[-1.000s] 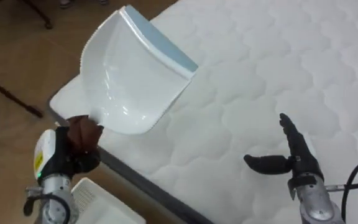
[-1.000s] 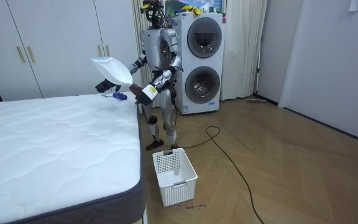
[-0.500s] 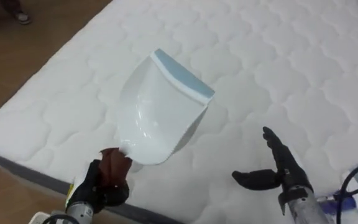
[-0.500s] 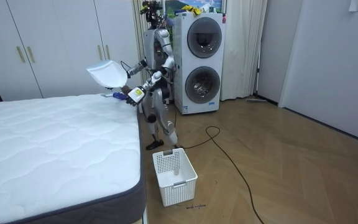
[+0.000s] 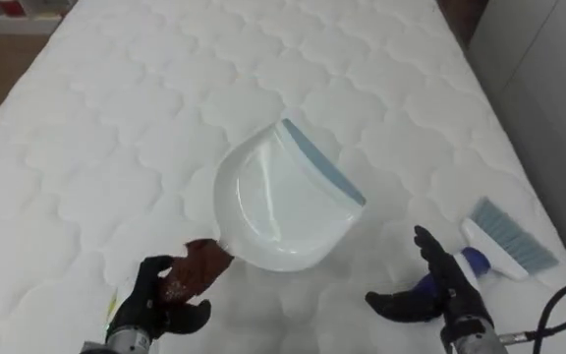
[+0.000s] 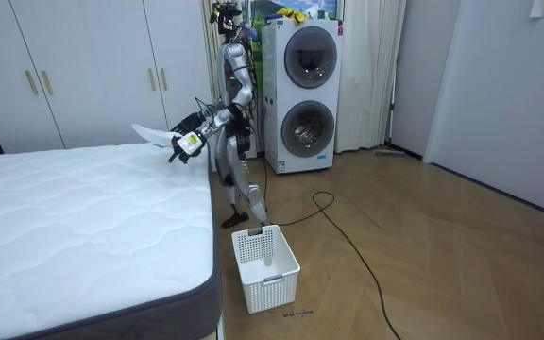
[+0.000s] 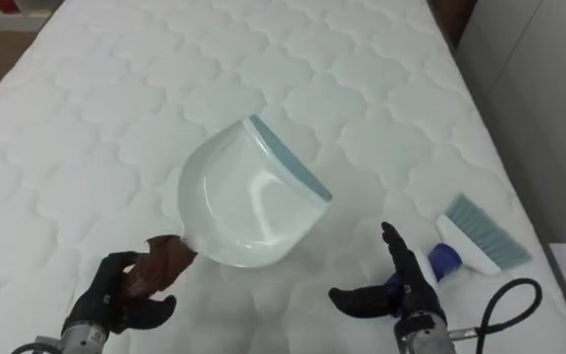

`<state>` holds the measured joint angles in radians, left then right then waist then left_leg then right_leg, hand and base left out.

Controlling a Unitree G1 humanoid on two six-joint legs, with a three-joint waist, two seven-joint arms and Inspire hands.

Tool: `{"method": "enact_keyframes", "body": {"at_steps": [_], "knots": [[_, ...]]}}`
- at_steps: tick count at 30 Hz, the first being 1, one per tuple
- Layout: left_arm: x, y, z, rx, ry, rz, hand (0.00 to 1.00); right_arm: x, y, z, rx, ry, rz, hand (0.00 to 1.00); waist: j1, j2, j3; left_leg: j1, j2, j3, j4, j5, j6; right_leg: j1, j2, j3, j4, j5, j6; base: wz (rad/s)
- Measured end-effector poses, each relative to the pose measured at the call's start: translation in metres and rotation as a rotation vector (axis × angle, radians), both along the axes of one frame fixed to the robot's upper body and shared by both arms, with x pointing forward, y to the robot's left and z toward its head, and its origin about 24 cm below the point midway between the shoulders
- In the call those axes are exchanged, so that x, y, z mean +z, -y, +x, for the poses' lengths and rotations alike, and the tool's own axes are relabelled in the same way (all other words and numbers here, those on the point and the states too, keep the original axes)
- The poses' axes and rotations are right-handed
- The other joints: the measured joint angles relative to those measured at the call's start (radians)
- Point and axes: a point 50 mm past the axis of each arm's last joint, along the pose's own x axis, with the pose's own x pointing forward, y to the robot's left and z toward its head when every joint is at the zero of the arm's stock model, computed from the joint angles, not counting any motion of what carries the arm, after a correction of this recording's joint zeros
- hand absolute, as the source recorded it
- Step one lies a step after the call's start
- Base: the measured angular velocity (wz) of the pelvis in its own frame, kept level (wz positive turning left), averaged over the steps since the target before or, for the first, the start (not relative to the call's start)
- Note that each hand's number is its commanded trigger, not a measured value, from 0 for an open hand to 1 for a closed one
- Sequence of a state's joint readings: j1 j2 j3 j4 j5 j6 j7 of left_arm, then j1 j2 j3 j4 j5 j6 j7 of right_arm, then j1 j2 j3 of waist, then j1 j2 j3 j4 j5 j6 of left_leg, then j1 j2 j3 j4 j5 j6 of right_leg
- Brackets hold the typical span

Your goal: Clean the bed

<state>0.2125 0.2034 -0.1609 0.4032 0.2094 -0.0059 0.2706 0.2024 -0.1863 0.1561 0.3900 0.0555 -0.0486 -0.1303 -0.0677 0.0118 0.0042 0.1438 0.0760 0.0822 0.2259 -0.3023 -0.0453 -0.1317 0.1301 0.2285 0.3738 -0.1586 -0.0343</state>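
My left hand (image 5: 165, 295) is starting to open on the brown handle of a white dustpan (image 5: 275, 202) with a pale blue lip, held just above the white quilted mattress (image 5: 145, 98). The pan's mouth faces up and to the right. My right hand (image 5: 430, 290) hovers open over the mattress at the lower right, thumb spread to the left. Just beyond it lies a small brush (image 5: 499, 241) with a blue handle and pale blue bristles, near the mattress's right edge. In the room view I stand bent over the bed's corner (image 6: 201, 175), holding the dustpan (image 6: 154, 135) over it.
A white slatted basket (image 6: 264, 267) stands on the wooden floor beside the bed. Stacked washing machines (image 6: 305, 85) are behind me, and white wardrobes (image 6: 74, 71) line the wall. The mattress's right edge (image 5: 548, 236) runs close to the brush.
I have turned and bent over the bed, so the view now looks along the mattress. The dustpan has come down low over it. The brush has come into sight by my right hand.
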Motion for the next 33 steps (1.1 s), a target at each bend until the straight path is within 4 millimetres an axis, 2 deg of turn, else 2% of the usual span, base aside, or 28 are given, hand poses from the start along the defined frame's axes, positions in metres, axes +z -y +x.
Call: {"method": "enact_keyframes", "body": {"at_steps": [6,9,14,16,20,22,24,27,28,33], "knots": [[0.009,-0.004,0.005,0.040,0.065,0.024,0.00,-0.003,0.009,-0.009,-0.069,-0.018,0.007,0.00,-0.003,0.004,0.0016,0.008,-0.001,0.000,-0.031,0.008,0.014,0.011,-0.006,-0.010,-0.041,0.008,0.006,0.01],[0.010,-0.009,0.005,0.068,0.084,0.026,0.00,-0.016,0.020,-0.020,-0.160,-0.075,0.004,0.00,-0.001,0.004,0.0009,0.009,0.001,0.001,-0.039,0.012,0.016,0.013,-0.005,-0.012,-0.051,0.013,0.005,0.00],[0.005,-0.016,-0.002,0.112,0.071,0.052,0.00,-0.031,0.039,-0.041,-0.309,-0.166,-0.007,0.00,0.021,0.005,0.0004,0.024,0.002,0.002,-0.043,0.012,0.016,0.030,-0.004,-0.011,-0.061,0.014,0.005,0.00],[0.004,-0.022,-0.008,0.144,0.067,0.058,0.00,-0.031,0.045,-0.043,-0.370,-0.160,0.006,0.00,0.021,0.006,-0.0010,0.025,0.002,0.002,-0.045,0.012,0.016,0.033,-0.006,-0.016,-0.062,0.016,0.005,0.00],[0.000,-0.041,-0.025,0.297,0.058,0.036,0.00,-0.035,0.063,-0.055,-0.545,-0.180,0.030,0.00,0.021,0.003,-0.0011,0.059,0.007,-0.002,-0.050,0.012,0.016,0.074,-0.017,-0.082,-0.081,0.018,0.001,0.06],[-0.001,-0.051,-0.030,0.385,0.065,0.017,0.00,-0.039,0.071,-0.064,-0.637,-0.201,0.042,0.00,0.022,-0.002,-0.0007,0.060,0.006,-0.002,-0.052,0.012,0.016,0.079,-0.022,-0.091,-0.083,0.017,0.002,0.16],[-0.002,-0.063,-0.041,0.474,0.064,0.005,0.00,-0.042,0.078,-0.073,-0.719,-0.222,0.059,0.00,0.030,-0.004,-0.0008,0.060,0.006,-0.001,-0.058,0.012,0.016,0.076,-0.022,-0.091,-0.085,0.017,0.002,0.00],[-0.017,-0.079,-0.069,0.628,-0.018,0.011,0.00,-0.051,0.086,-0.096,-0.842,-0.292,0.050,0.00,0.029,-0.003,-0.0044,0.063,0.005,-0.001,-0.059,0.012,0.016,0.081,-0.023,-0.091,-0.085,0.017,0.003,0.04],[-0.023,-0.083,-0.083,0.667,-0.067,0.019,0.00,-0.056,0.089,-0.108,-0.891,-0.332,0.050,0.00,0.032,-0.008,-0.0062,0.068,0.005,0.000,-0.061,0.012,0.016,0.084,-0.023,-0.091,-0.083,0.016,0.004,0.00],[-0.037,-0.098,-0.142,0.843,-0.223,0.047,0.00,-0.060,0.101,-0.151,-1.089,-0.412,0.056,0.00,0.042,-0.004,-0.0028,0.076,0.003,0.007,-0.067,0.011,0.017,0.087,-0.025,-0.092,-0.087,0.014,0.007,0.00]]}}
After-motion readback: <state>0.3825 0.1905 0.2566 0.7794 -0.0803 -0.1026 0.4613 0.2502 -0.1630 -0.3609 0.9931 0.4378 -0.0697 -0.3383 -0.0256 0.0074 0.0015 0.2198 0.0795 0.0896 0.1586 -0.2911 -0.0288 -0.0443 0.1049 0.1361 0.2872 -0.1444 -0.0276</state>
